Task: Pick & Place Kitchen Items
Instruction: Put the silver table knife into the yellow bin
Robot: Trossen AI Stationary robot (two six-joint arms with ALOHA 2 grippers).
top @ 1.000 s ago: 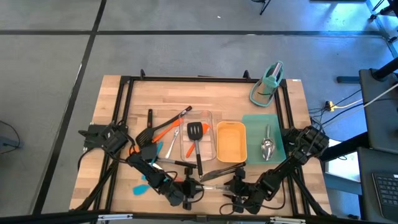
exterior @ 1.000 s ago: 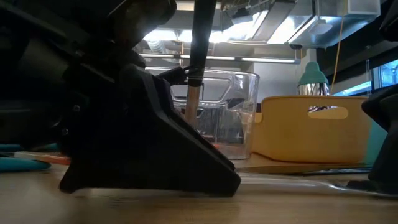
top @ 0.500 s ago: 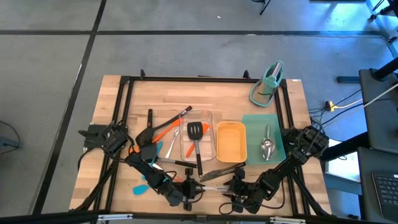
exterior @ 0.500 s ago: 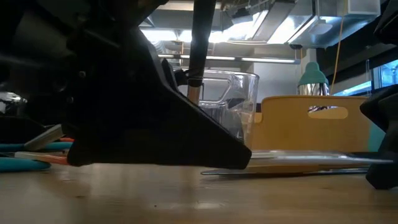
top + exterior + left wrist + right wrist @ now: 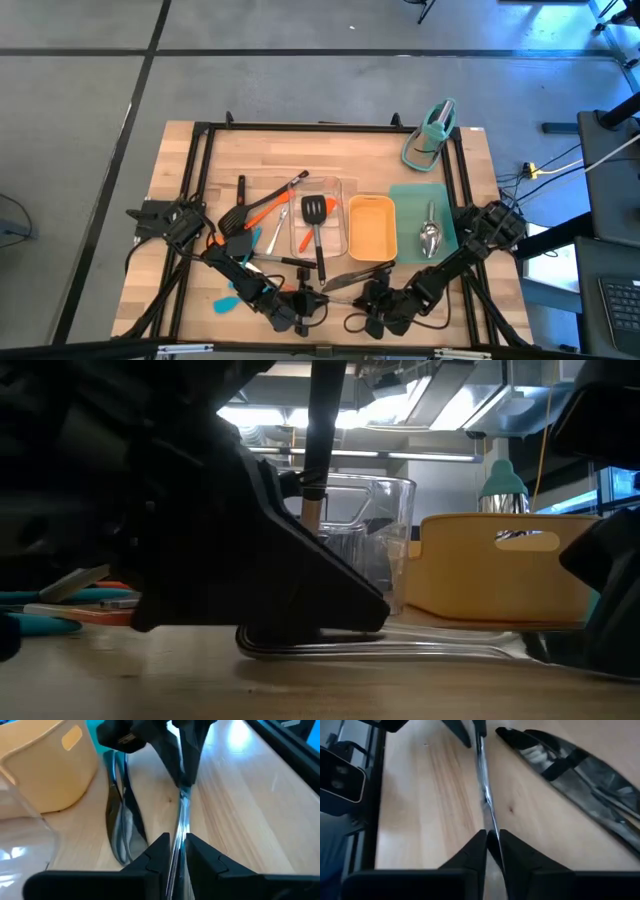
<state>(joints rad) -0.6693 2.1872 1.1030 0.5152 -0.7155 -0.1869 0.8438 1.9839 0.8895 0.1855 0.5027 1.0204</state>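
Both arms stretched low over the table's near edge, left gripper (image 5: pixel 174 851) and right gripper (image 5: pixel 491 844) facing each other close together, fingers pinched nearly closed

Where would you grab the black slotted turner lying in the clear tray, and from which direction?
Judging by its pose, the slotted turner is best taken by its handle, from straight above. The handle sticks out past the clear tray's near rim toward the arms, so a gripper closing across that narrow shaft should meet no wall. The wide slotted head lies flat inside the tray and gives little to pinch.
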